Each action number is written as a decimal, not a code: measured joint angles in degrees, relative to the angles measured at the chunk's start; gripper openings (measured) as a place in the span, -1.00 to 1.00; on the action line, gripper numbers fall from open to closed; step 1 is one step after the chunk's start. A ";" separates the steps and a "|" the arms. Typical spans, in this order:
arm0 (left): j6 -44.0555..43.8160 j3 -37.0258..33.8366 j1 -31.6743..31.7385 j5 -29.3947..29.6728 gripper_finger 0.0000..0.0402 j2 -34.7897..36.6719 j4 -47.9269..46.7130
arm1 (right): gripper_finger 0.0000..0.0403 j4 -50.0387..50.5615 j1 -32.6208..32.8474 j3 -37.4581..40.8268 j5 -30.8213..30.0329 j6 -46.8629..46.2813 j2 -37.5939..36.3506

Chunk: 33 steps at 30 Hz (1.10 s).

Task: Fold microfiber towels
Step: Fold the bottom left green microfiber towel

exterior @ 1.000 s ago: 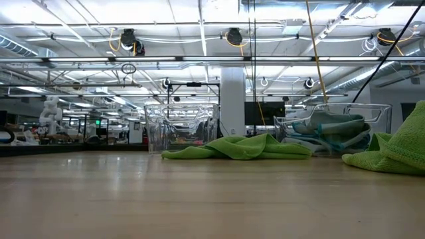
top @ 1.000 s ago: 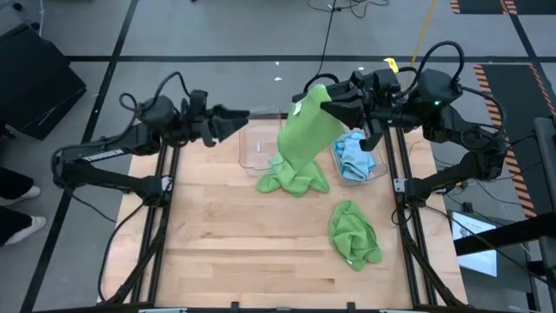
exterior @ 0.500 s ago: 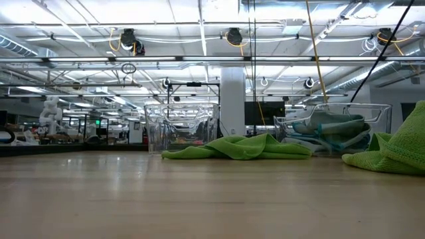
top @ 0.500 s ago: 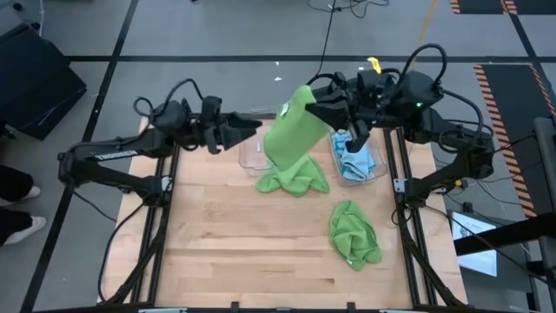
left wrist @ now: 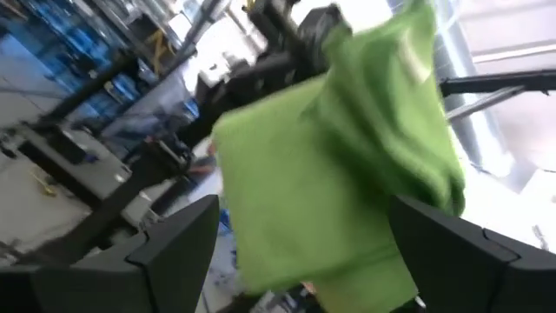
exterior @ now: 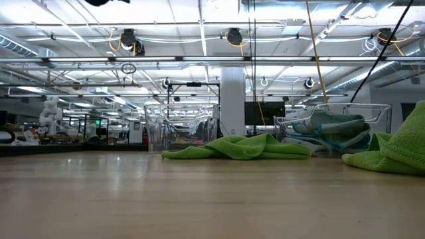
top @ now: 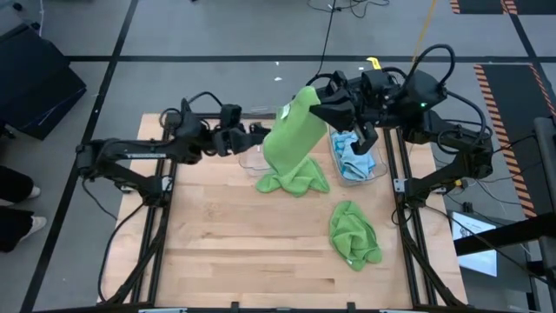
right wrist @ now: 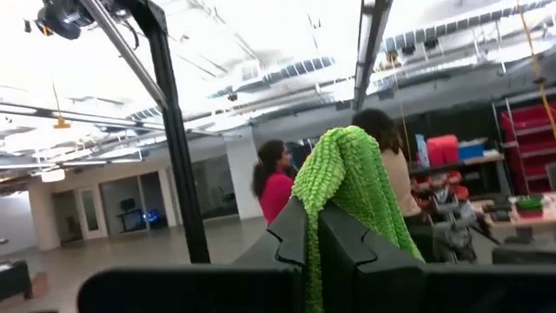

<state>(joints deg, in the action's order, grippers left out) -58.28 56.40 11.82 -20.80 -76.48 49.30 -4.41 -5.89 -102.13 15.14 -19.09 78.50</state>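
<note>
Right gripper [top: 314,103] holds a lime green towel [top: 294,139] aloft over a pale wooden table [top: 234,243].

Its fingers are clamped on the towel's top corner; the cloth hangs in the air above another green towel, crumpled at the table's 12 o'clock. The left gripper [top: 261,135], jaws spread wide and empty, sits just beside the hanging cloth. A third green towel [top: 354,233] lies bunched toward 4 o'clock. Light blue towels [top: 352,156] fill a clear bin [top: 373,174] at 2 o'clock; another clear bin [top: 252,152] stands at 11 o'clock. Beyond stretches a bright workshop with ceiling trusses, where two people stand.
</note>
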 joint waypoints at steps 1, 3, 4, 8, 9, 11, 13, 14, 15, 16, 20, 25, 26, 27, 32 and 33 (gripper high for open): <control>-0.63 0.00 -0.34 -0.22 0.67 -0.89 1.15 | -0.98 -0.75 -0.11 0.00 0.00 0.09 0.00; -1.94 0.00 -1.07 -0.18 0.67 -2.75 4.73 | -0.98 -2.20 -0.44 0.00 0.02 0.19 0.01; -2.59 0.00 -1.39 0.02 0.67 -3.59 7.12 | -0.98 -2.39 -0.56 0.00 -0.01 0.11 -0.01; -4.93 0.00 -2.40 2.73 0.67 -5.66 14.64 | -0.98 -1.68 -1.27 0.00 0.11 -2.06 0.37; -5.21 0.00 -2.59 3.41 0.67 -5.83 15.57 | -0.98 -0.79 -1.29 0.00 0.09 -2.60 0.54; -5.26 0.02 -2.83 4.86 0.67 -5.84 15.88 | -0.98 0.04 -1.29 0.00 0.07 -2.95 1.15; -5.27 0.13 -3.00 5.66 0.67 -5.84 16.30 | -0.98 1.73 -1.29 0.02 0.07 -3.36 1.25; -5.39 0.33 -3.03 5.66 0.67 -5.88 17.16 | -0.98 2.23 -1.29 0.02 0.04 -3.58 1.54; -5.53 0.65 -3.15 5.70 0.67 -5.88 18.04 | -0.98 2.66 -1.29 0.01 0.01 -3.87 1.89; -5.49 1.15 -3.32 5.78 0.67 -5.88 18.85 | -0.98 3.26 -1.36 -0.02 0.01 -4.16 2.04; -4.05 3.24 -3.67 5.82 0.67 -5.39 18.53 | -0.98 4.86 -1.64 0.02 0.02 -4.29 2.80; -1.11 6.01 -3.63 7.12 0.67 -5.21 17.90 | -0.98 7.44 -1.64 0.02 0.07 -4.95 2.99; -0.46 6.24 -3.63 7.62 0.67 -5.21 17.88 | -0.98 7.94 -1.64 0.02 0.04 -5.16 2.99; 0.23 6.53 -3.63 8.16 0.67 -5.21 17.79 | -0.98 8.32 -1.64 0.02 0.04 -5.32 2.99; 3.51 6.71 -3.59 9.36 0.62 -5.21 15.52 | -0.98 9.47 -1.68 0.02 -0.11 -5.34 2.97; 3.99 6.71 -3.59 9.37 0.57 -5.21 14.37 | -0.98 9.45 -1.66 0.02 -0.11 -5.36 2.97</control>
<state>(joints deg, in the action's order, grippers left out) -54.29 63.11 8.23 -11.42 -81.69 63.67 5.04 -7.55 -102.10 15.03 -24.45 81.47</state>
